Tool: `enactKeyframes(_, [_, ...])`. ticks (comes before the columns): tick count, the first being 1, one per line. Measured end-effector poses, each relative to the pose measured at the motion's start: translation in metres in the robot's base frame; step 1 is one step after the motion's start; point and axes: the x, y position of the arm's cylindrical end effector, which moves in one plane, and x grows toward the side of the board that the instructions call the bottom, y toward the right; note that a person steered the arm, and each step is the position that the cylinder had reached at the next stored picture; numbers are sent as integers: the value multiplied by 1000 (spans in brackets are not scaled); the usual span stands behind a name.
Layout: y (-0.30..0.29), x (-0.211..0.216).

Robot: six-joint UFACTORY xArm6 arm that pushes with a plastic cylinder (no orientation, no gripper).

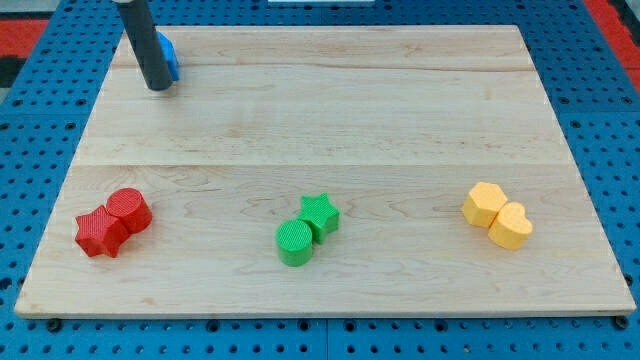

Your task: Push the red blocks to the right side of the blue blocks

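Note:
A red cylinder and a red star block touch each other near the board's bottom left. A blue block sits at the top left, mostly hidden behind my rod; its shape cannot be made out. My tip rests on the board just in front of and touching the blue block, far above the red blocks.
A green star and a green cylinder touch at bottom centre. Two yellow blocks touch at the bottom right. The wooden board lies on a blue pegboard.

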Motion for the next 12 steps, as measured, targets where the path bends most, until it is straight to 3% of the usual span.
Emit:
enactKeyframes(1, [29, 57])
enactKeyframes(2, [88, 85])
enactKeyframes(3, [108, 133])
enactKeyframes(4, [101, 190])
enactKeyframes(6, [-14, 270])
enactKeyframes(7, [-82, 260])
enactKeyframes(12, [8, 178])
